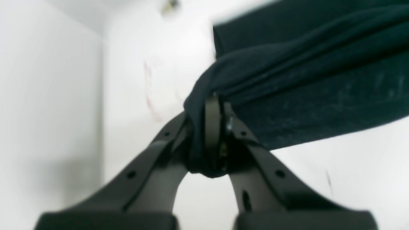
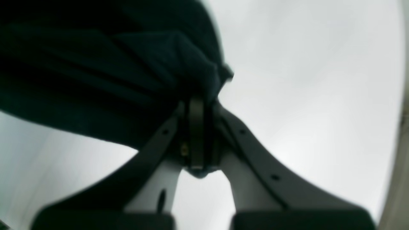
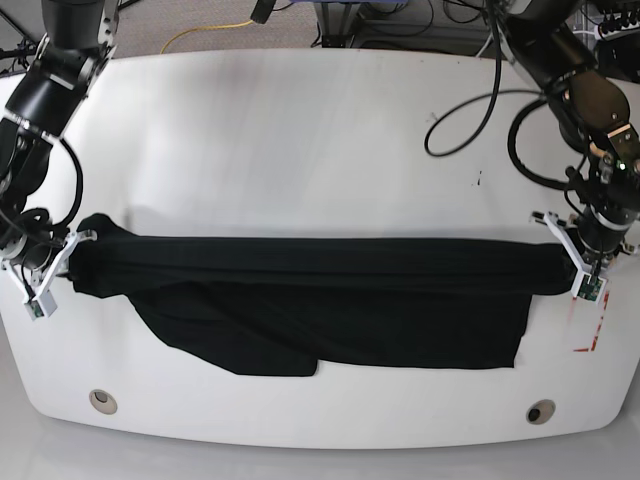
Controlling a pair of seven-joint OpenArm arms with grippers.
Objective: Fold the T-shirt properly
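The black T-shirt (image 3: 330,305) is stretched across the white table (image 3: 300,140) between my two grippers, its top edge pulled taut into a band and the rest hanging onto the table below. My left gripper (image 3: 572,262) at the base view's right is shut on the shirt's bunched end, seen close in the left wrist view (image 1: 212,127) with the shirt (image 1: 319,80) running off to the right. My right gripper (image 3: 72,262) at the base view's left is shut on the other end, seen in the right wrist view (image 2: 198,127) with the shirt (image 2: 96,73) running left.
Red tape marks (image 3: 590,330) lie on the table near my left gripper. Two round holes (image 3: 101,400) (image 3: 540,411) sit near the table's front edge. Black cables (image 3: 470,110) loop over the far right of the table.
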